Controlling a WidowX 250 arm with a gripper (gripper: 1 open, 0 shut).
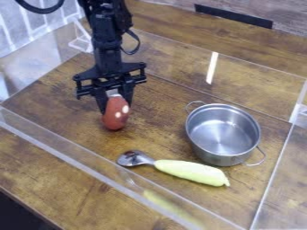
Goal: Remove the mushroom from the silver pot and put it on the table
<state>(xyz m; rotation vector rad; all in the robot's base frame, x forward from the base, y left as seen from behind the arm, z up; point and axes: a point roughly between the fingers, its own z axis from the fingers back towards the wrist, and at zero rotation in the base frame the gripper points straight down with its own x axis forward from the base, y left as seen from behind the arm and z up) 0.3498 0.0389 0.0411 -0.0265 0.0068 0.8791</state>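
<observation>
The reddish-brown mushroom (pixel 115 113) hangs in my gripper (pixel 111 97), low over the dark wood table (pixel 168 81), left of centre. My gripper points straight down from the black arm and is shut on the mushroom's top. Whether the mushroom touches the tabletop I cannot tell. To the right, the silver pot (pixel 223 133) stands upright and empty, well apart from the gripper.
A spoon with a yellow handle (pixel 175 168) lies in front of the pot, its metal bowl pointing left. Clear acrylic walls (pixel 72 153) border the work area at the front, left and right.
</observation>
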